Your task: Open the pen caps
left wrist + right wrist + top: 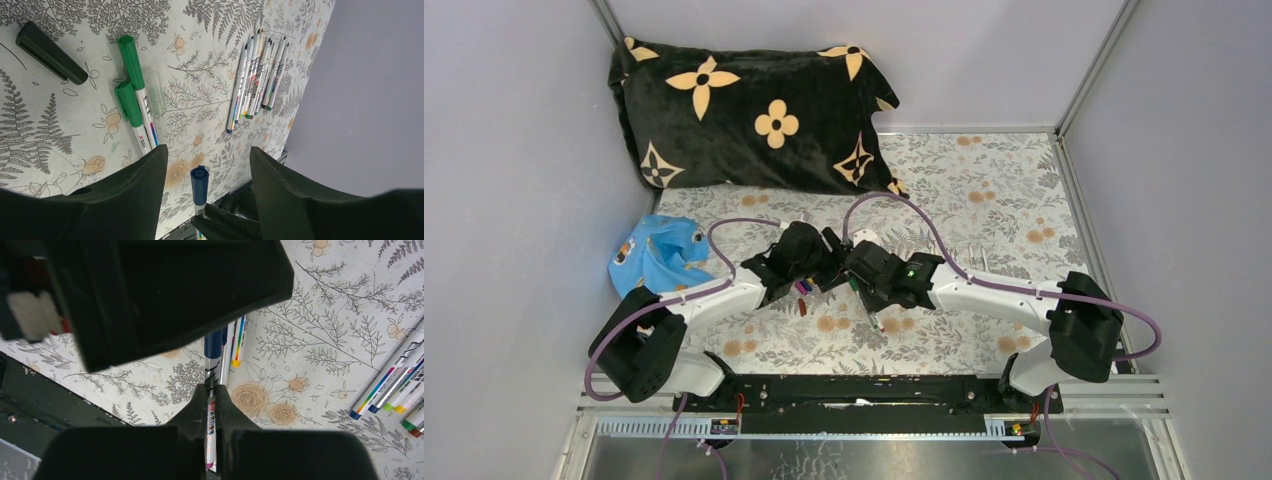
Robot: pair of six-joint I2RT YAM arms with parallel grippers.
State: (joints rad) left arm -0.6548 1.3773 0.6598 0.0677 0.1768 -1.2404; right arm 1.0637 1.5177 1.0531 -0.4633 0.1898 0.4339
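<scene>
Closest to the lens, holds the left fingers (pixel 140 190) spread wide on both sides of the blue cap (pixel 199 181), with a free gap on each side and no touch. Pinches the pen (pixel 212 372) by its barrel between the right fingers (pixel 197 412), just under that cap. Shows two green-capped pens (pixel 129 105) flat on the desk (pixel 210 40) and a row of pens (pixel 257 75) nearer the desk edge.

Robot test cell: grey panels (pixel 504 150), aluminium framing (pixel 1092 65).
</scene>
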